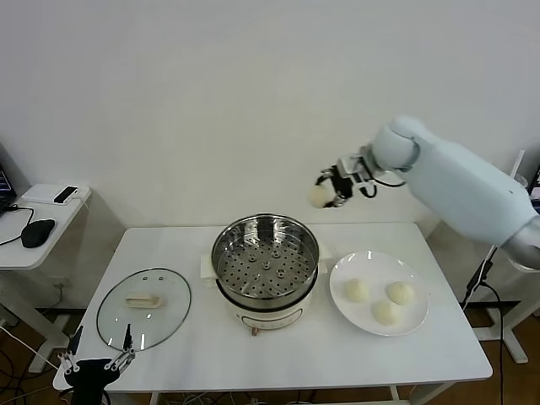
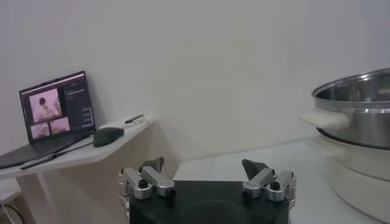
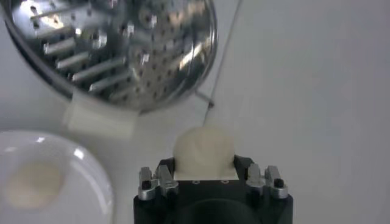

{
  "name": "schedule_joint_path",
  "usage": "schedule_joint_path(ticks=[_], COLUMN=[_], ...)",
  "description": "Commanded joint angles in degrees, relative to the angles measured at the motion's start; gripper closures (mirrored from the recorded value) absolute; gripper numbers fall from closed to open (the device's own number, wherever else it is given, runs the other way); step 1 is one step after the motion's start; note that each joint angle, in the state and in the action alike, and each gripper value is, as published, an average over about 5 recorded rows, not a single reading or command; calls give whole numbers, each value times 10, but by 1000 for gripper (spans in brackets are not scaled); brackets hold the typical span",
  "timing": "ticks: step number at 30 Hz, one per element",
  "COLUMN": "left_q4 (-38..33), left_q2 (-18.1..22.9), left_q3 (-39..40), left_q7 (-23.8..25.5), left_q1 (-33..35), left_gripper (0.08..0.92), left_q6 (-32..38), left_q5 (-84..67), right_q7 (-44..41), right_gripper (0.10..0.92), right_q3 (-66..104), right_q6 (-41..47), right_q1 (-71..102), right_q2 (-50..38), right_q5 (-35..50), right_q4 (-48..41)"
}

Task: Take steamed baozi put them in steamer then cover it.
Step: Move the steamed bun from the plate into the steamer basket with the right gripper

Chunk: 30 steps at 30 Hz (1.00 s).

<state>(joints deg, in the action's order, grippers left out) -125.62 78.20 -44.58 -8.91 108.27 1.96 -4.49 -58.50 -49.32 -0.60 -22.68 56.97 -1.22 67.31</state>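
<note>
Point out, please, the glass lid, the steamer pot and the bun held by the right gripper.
glass lid [image 1: 144, 307]: head view, on the clear glass beside its cream handle.
steamer pot [image 1: 266, 267]: head view, on the perforated tray inside.
held bun [image 3: 203, 152]: right wrist view, on its rounded top.

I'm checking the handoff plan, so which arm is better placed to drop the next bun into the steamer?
Right. The right gripper already holds a baozi raised beside the steamer. The left gripper is open and empty near the lid.

- The baozi [image 1: 386, 311] are cream-white.
- The steamer [image 1: 266, 257] is shiny silver, with a dotted hole pattern.
- The plate [image 1: 342, 272] is white.
- The cover [image 1: 143, 308] is clear, with a cream handle.
</note>
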Motion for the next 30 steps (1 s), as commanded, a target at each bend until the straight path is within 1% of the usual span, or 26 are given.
schedule_joint_path(ticks=[1, 8, 20, 24, 30], left_q4=[-1, -7, -8, -9, -9], left_q2=[0, -1, 3, 3, 3], left_q3=[-5, -19, -33, -35, -35], left_q7=[2, 3, 2, 2, 2], left_q1=[-1, -4, -4, -5, -6], left_gripper=[177, 177, 177, 177, 177], left_q6=[-1, -2, -3, -3, -3], left_q5=[-3, -8, -14, -15, -15], right_q7=[25, 45, 105, 120, 127], right_gripper=[414, 422, 423, 423, 418], right_q3=[-111, -172, -189, -182, -172], right_q6=[-60, -139, -256, -275, -286], right_q1=[-65, -37, 7, 14, 21], right_q2=[110, 174, 203, 210, 219], right_q5=[36, -44, -208, -241, -262], right_q4=[-1, -49, -111, -133, -155])
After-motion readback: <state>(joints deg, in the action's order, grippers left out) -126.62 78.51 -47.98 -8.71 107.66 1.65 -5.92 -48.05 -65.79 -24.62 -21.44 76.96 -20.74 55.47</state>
